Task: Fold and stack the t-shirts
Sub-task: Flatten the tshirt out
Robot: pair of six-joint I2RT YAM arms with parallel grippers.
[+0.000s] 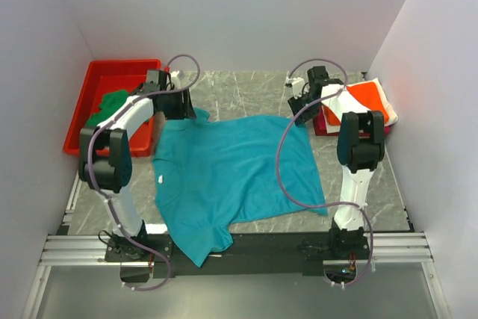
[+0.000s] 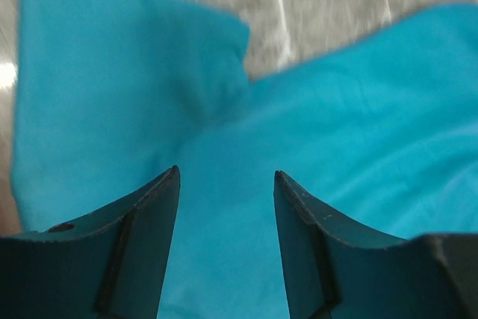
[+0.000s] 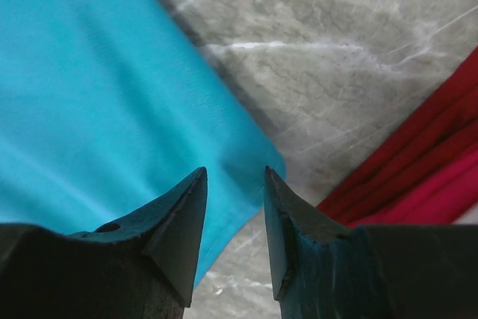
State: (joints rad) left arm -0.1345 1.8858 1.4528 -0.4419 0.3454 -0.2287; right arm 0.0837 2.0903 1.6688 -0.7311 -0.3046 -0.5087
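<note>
In the top view both arms cover their own fingertips, so only the wrist views show them. The left gripper (image 2: 226, 184) is released, with its jaws spread and nothing between them. It sits over a sleeve of the teal t-shirt (image 1: 231, 173), and that picture is blurred. The right gripper (image 3: 235, 184) is also released and empty, above the corner of the shirt's hem. I cannot tell whether either one touches the cloth.

The teal t-shirt lies spread across the middle of the surface (image 1: 254, 91), between the two arms. Its collar points left and its hem right. The near sleeve droops over the black rail at the front edge.

A dark green t-shirt (image 1: 112, 104) lies crumpled in the red bin (image 1: 112, 69), partly behind the left arm. At far right is a folded pile: the orange t-shirt (image 1: 370, 96) on top, the white t-shirt (image 1: 388, 113) showing at its edge and the magenta t-shirt (image 1: 326, 126) beneath. The right arm partly covers the pile.

The surface is grey veined marble, and plain white walls close it in on three sides.
</note>
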